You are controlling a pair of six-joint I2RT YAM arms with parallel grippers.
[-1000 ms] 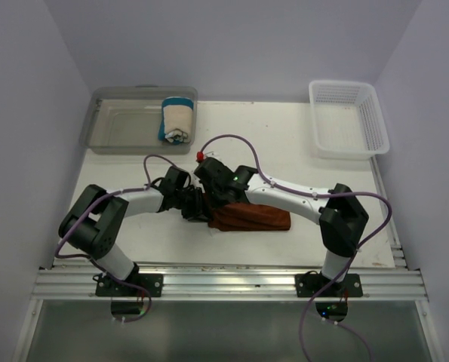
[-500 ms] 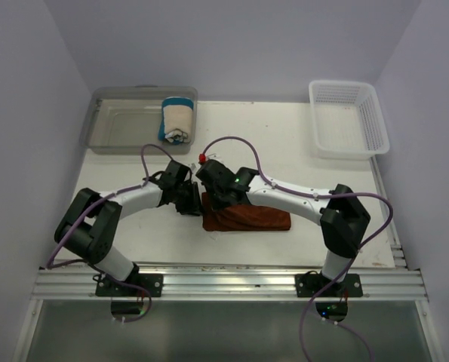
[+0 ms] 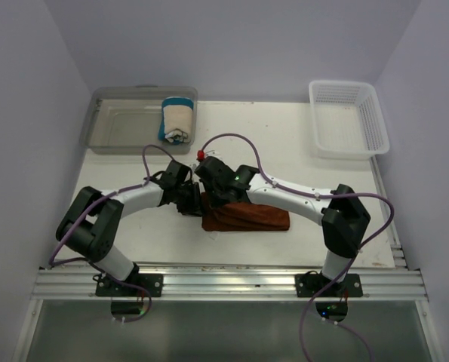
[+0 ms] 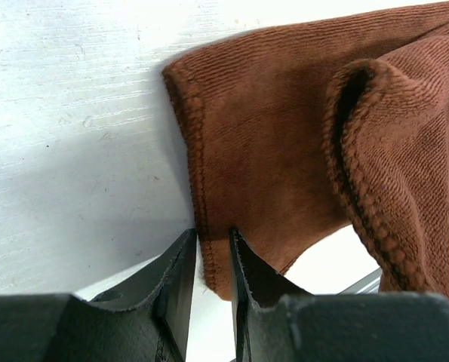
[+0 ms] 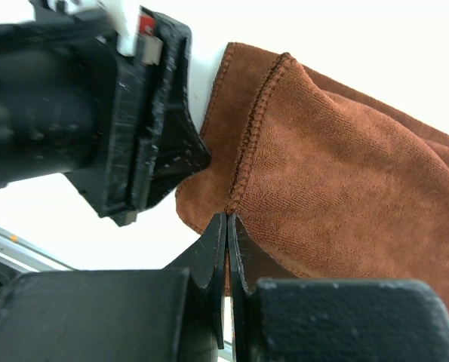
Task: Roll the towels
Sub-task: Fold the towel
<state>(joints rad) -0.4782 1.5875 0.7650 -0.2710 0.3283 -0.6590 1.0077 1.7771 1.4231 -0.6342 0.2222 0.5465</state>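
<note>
Left tool [image 4: 211, 245] is seen partly open at the hemmed left edge of the brown towel [image 4: 284, 151], the hem lying in the narrow gap between the jaws. Just beside it, the right tool [image 5: 227, 219] is pinched fully shut on the stitched seam of a folded-over layer of the same towel. The brown towel is laid partly rolled on the bench [image 3: 284, 143], lengthwise from left to right near the front edge, with both tools met at its left end. The cream towel [image 3: 177, 119], blue at its edges, is found rolled in the right end of the clear bin [image 3: 118, 128] at the far left. A white basket [image 3: 348, 119] is placed at the far right corner.
</note>
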